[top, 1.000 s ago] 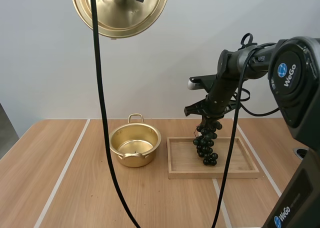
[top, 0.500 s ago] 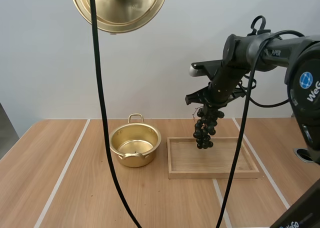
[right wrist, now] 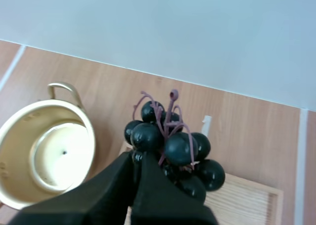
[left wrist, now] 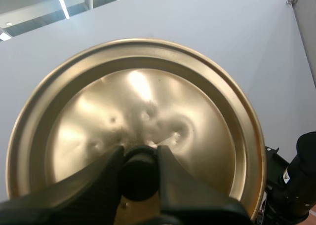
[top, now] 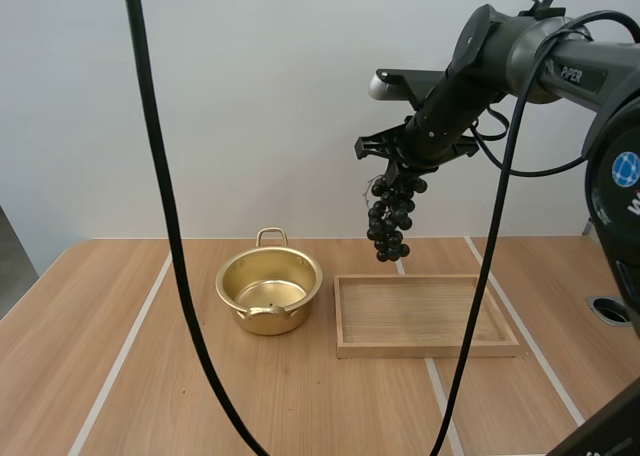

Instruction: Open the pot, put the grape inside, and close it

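High view: the right gripper [top: 405, 164] pinches a bunch of grapes [top: 390, 221], which dangles in mid-air above the wooden tray's [top: 425, 348] eleven o'clock corner. The lidless golden pot [top: 305, 294] sits on the table [top: 120, 376] at the tray's nine o'clock.

Left wrist view: the left gripper [left wrist: 140, 158] clamps the black knob [left wrist: 140, 178] of the golden lid [left wrist: 138, 96].

Right wrist view: the fingers grip the bunch by its stems, and the pot lies below at its nine o'clock.

Open pot [top: 269, 291] on the worktop [top: 130, 376]: mouth unobstructed from above, an upright loop handle [top: 271, 237] at its far rim. Wooden tray [top: 428, 349] just beside it to the right, a narrow gap between. Grapes [top: 391, 221], pinched in the right hand [top: 400, 164], hang well above both rims, over the tray's pot-side end. Lid [left wrist: 133, 111], gripped by its knob in the left hand [left wrist: 140, 158], is off the pot.
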Controlling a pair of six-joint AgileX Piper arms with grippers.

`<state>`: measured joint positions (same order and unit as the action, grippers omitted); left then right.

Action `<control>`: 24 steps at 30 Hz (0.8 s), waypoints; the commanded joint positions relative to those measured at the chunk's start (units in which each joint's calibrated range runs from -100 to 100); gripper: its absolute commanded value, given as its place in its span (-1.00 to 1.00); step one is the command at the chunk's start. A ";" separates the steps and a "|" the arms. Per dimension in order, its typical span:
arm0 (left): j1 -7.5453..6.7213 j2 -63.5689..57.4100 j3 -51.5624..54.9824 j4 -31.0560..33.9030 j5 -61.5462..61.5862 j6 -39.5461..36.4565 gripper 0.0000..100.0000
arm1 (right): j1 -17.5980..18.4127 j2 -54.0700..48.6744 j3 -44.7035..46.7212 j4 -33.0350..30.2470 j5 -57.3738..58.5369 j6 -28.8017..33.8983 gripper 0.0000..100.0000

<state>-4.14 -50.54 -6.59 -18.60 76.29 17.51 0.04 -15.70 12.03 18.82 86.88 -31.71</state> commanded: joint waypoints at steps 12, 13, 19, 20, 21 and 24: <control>-0.18 -0.88 -1.24 -1.32 -1.45 -1.37 -1.00 | 10.34 -0.79 -0.93 0.87 -4.63 -1.11 -1.00; -0.18 -0.88 -1.24 -1.32 -1.28 -1.37 -1.00 | 10.83 -0.79 -0.93 0.84 -5.82 -1.36 -1.00; -0.18 -0.88 -1.24 -1.32 -0.94 -1.37 -1.00 | 13.67 -0.67 -0.93 0.84 -10.42 -2.16 -1.00; -0.18 -0.88 -1.24 -1.32 -0.94 -1.37 -1.00 | 13.97 -0.55 -0.93 0.84 -11.09 -2.30 -1.00; -0.18 -0.88 -1.24 -1.32 -0.94 -1.37 -1.00 | 14.17 -0.41 -0.93 0.84 -11.76 -2.32 -1.00; 0.06 -0.88 -1.24 -1.32 -0.74 -1.37 -1.00 | 14.32 1.00 -0.93 0.94 -12.16 -2.63 -1.00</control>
<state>-4.14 -51.06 -7.34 -18.72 77.52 16.77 14.25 -15.09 12.03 19.71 76.53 -33.65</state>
